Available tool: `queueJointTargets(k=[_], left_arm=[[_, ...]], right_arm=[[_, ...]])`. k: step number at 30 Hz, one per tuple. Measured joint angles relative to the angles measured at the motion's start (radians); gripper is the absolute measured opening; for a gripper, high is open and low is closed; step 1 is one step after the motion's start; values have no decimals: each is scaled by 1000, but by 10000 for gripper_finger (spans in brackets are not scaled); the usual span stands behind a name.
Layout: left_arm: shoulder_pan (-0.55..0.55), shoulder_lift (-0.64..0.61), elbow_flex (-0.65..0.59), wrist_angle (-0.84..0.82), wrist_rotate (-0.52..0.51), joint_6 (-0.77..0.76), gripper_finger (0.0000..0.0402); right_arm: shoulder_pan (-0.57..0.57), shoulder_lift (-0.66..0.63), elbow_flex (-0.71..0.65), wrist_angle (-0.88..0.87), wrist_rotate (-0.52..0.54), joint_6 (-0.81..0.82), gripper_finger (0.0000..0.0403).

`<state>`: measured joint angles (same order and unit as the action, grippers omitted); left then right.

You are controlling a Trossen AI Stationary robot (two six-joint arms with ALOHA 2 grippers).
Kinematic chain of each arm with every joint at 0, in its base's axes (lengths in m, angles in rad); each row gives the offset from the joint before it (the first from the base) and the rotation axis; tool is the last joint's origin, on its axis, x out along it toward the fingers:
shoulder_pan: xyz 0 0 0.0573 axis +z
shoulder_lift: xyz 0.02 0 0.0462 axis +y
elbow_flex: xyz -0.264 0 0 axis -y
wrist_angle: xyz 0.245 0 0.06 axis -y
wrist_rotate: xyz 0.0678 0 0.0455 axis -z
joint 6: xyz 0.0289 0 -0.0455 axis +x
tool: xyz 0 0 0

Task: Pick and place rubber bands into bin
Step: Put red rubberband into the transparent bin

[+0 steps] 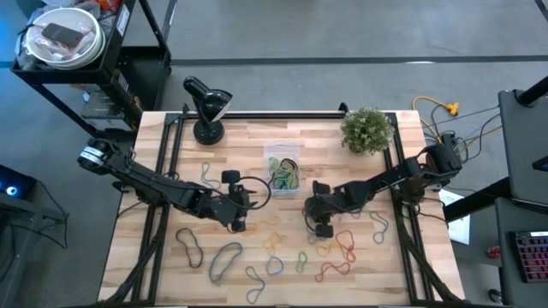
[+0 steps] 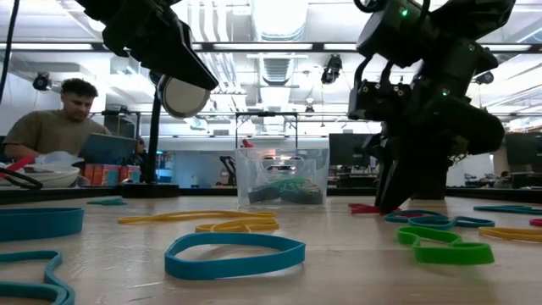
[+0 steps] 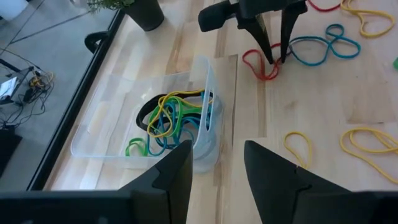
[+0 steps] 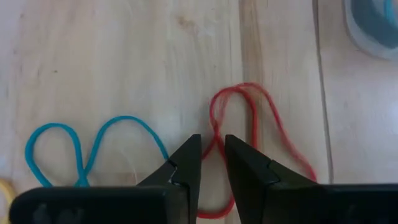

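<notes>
You are looking at loose bands (image 1: 257,248) lying scattered along the near edge of the table (image 1: 402,274), with more toward the near right corner. Just beyond them, the right gripper (image 4: 212,155) is standing tips-down over a red band (image 4: 261,143), right of the table's middle. Its jaws are standing only narrowly apart, and one strand of the red loop is running up between the tips; whether they are already pinching it, you cannot tell. The loop's long axis is lying roughly in line with the fingers, stretching away from the tips, with most of the band on one side of them. A blue band (image 4: 87,146) is lying just beside, apart from the red one.

The right arm is reaching in from the right edge, wrist bent steeply down. The left gripper (image 3: 214,171) is hovering left of centre, facing the bin (image 3: 93,140), jaws well apart and holding nothing.

The bin is sitting past both grippers, near the middle of the far edge, already holding a tangle of bands. The right arm is the nearer one to the red band, so the pick is likely its job.
</notes>
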<state>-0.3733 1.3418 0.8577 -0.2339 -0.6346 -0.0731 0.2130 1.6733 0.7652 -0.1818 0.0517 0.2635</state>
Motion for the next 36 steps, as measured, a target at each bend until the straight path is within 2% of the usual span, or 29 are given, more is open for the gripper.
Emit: queueJointTargets(k=[8,14,20,24,36], left_arm=[[0,0,0,0,0,0,130],[0,0,0,0,-4,0,130],[0,0,0,0,-5,0,130],[0,0,0,0,-6,0,130],[0,0,0,-1,-7,0,130]], right_arm=[[-1,0,-1,0,-8,7,65],[0,0,-2,1,-45,-37,18],[17,0,1,15,-50,-105,9],[45,0,21,43,7,-180,8],[131,-3,144,30,291,-371,8]])
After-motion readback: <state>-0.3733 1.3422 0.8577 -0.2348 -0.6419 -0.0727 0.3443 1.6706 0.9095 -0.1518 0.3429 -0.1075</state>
